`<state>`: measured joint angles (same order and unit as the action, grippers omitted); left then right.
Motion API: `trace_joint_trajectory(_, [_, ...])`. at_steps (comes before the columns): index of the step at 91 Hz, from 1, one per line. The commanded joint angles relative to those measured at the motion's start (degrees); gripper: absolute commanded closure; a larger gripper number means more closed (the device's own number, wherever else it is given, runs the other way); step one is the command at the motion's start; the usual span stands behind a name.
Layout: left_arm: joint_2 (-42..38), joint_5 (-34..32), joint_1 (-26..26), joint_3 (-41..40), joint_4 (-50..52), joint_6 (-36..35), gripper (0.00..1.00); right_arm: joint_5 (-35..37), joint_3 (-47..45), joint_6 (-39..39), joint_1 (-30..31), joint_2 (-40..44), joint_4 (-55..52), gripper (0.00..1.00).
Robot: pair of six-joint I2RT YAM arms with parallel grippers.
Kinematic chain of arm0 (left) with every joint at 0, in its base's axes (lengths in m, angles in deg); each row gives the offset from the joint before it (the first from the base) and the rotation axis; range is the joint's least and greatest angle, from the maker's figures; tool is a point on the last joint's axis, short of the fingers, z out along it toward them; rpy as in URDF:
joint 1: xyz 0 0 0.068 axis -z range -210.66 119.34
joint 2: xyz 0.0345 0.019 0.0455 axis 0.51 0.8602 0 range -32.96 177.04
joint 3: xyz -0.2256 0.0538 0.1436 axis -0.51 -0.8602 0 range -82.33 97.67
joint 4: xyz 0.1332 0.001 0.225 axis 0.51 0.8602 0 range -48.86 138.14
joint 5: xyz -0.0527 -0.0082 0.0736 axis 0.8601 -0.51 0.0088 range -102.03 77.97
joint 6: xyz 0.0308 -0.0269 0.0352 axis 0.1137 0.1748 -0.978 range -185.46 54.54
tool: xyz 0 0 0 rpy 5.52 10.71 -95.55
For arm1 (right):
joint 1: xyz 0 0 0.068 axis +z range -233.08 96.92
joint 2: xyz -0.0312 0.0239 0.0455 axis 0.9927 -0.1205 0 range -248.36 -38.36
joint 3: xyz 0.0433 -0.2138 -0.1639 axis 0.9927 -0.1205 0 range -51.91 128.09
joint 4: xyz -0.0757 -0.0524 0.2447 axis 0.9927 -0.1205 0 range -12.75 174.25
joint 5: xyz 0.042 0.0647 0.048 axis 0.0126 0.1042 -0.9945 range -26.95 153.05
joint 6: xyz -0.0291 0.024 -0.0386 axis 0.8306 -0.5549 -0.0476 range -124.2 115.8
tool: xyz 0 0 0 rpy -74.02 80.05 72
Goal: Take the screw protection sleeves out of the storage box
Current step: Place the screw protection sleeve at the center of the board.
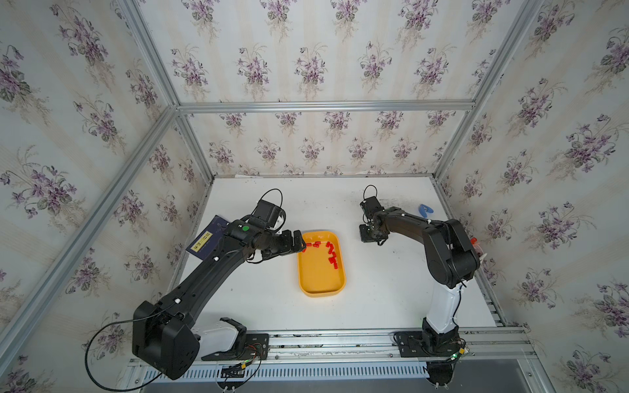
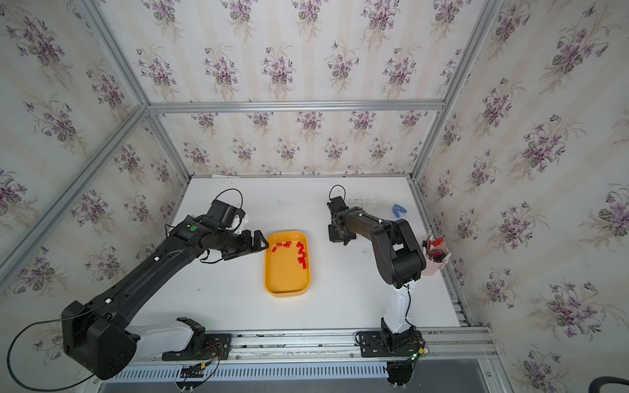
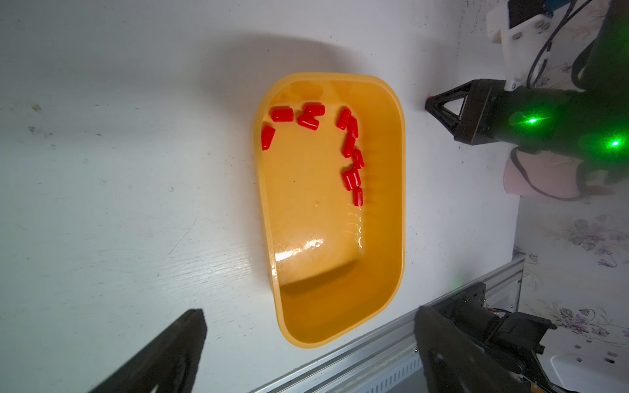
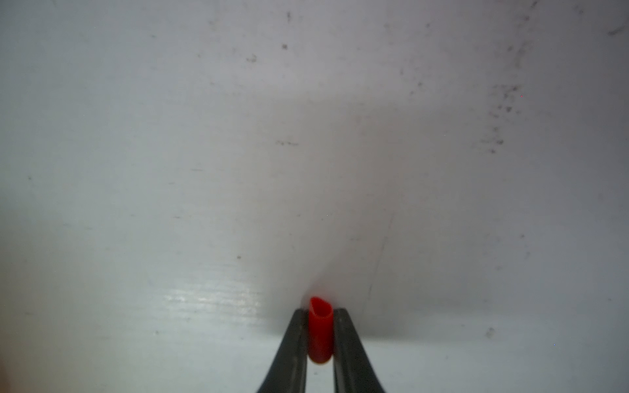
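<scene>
The left end effector (image 1: 301, 242) is held spread beside the storage box (image 1: 320, 279), in whose far half the screw protection sleeves (image 1: 332, 254) are scattered (roughly a dozen). Right of the box, close over the bench (image 1: 384, 289), one sleeve (image 4: 320, 335) is pinched in the right end effector (image 4: 320, 311).

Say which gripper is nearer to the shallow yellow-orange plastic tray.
Left. The left gripper hangs open at the tray's rim; the right gripper, shut on one red plastic sleeve, stands apart over the white table.

Open table (image 1: 381, 289) surrounds the storage box (image 1: 321, 293); only the left gripper (image 1: 301, 242) crowds its far left corner.
</scene>
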<state>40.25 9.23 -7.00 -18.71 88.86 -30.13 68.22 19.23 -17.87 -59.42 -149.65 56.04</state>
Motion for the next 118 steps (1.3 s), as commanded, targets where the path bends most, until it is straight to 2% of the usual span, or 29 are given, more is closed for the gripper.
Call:
trace_joint_trajectory(1, [0.27, -0.35, -0.02, -0.10, -0.19, -0.07, 0.00, 1.08, -0.48, 0.23, 0.06, -0.83, 0.31, 0.81])
trace_joint_trajectory(26, [0.89, -0.18, 0.01, -0.08, -0.50, 0.09, 0.00, 0.17, -0.95, -0.03, -0.01, -0.78, 0.45, 0.72])
trace_joint_trajectory(70, [0.55, -0.16, 0.04, -1.12, -0.79, 0.23, 0.00, -0.48, -0.55, -0.89, 0.03, -0.27, 0.36, 0.70])
trace_joint_trajectory(92, [0.37, -0.43, 0.51, 0.63, 1.47, 1.07, 0.00, 0.78, 0.17, -0.95, -0.10, 1.97, -0.20, 0.61])
trace_joint_trajectory(105, [2.12, -5.72, 2.81, 5.33, 7.42, 1.00, 0.00, 1.46, 1.29, -0.73, -0.06, 5.39, -1.26, 0.54])
trace_joint_trajectory(118, [5.18, -9.45, 6.48, 10.41, 11.58, 1.90, 0.00, 2.09, 1.94, -0.80, -0.06, 9.53, -2.27, 0.53])
